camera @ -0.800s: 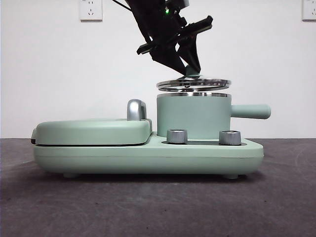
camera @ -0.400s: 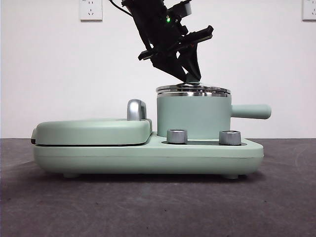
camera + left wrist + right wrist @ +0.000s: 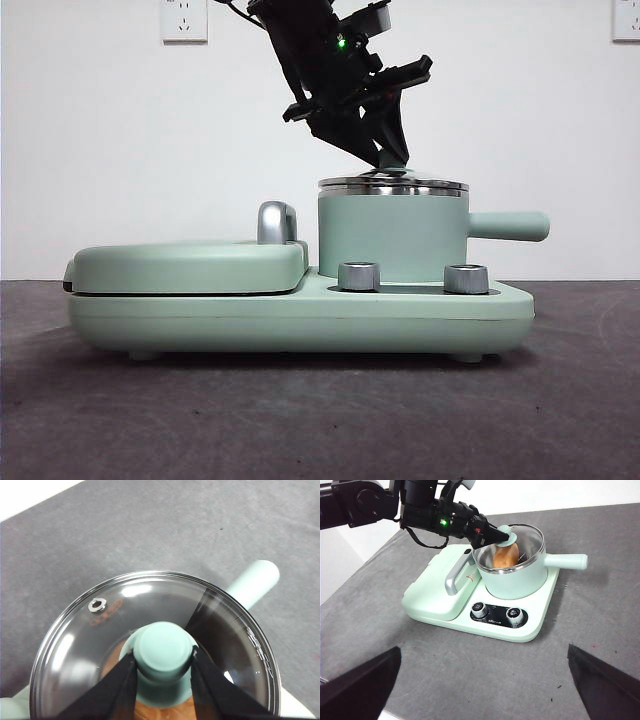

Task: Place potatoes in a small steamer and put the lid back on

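Observation:
The glass lid (image 3: 392, 184) with its steel rim sits flat on the mint-green small steamer (image 3: 390, 240). My left gripper (image 3: 390, 160) comes down from above and is shut on the lid's green knob (image 3: 164, 652). Through the glass I see the orange-brown potato (image 3: 112, 661) inside the pot, also in the right wrist view (image 3: 505, 555). The steamer's straight handle (image 3: 252, 582) sticks out to the side. My right gripper (image 3: 480, 690) is open and empty, well back from the appliance.
The steamer stands on a green base (image 3: 300, 320) with two steel dials (image 3: 359, 276) (image 3: 465, 278). Beside it is the closed flat griddle cover (image 3: 190, 265) with a steel handle (image 3: 277, 222). Grey table all round.
The lid, held tilted a little above the pot a second ago, has come down and now sits level on the steamer's rim. My left gripper went down with it.

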Controlling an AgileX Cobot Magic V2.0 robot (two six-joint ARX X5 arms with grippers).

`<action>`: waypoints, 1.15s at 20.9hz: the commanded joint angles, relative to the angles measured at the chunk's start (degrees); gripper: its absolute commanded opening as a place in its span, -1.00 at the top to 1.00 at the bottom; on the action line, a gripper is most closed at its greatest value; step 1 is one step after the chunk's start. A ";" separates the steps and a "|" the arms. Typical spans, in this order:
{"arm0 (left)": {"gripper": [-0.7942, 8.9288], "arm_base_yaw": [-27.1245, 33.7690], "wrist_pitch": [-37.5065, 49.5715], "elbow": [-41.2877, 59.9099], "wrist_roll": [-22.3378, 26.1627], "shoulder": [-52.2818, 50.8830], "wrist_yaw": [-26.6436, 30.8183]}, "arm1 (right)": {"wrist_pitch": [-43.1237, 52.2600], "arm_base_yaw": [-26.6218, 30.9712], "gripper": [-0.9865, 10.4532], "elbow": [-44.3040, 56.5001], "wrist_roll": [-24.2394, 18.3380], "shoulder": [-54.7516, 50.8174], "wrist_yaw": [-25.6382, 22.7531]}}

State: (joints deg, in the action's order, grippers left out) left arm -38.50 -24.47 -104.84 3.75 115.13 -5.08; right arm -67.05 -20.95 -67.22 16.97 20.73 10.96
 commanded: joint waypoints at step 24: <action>0.82 -0.15 -3.82 -2.14 6.54 3.19 2.45 | 1.49 -0.24 -0.13 -0.55 1.11 0.09 -0.50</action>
State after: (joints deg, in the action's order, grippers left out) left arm -38.46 -26.76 -106.13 6.52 115.94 -3.81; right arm -66.43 -20.95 -67.22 17.47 20.73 10.52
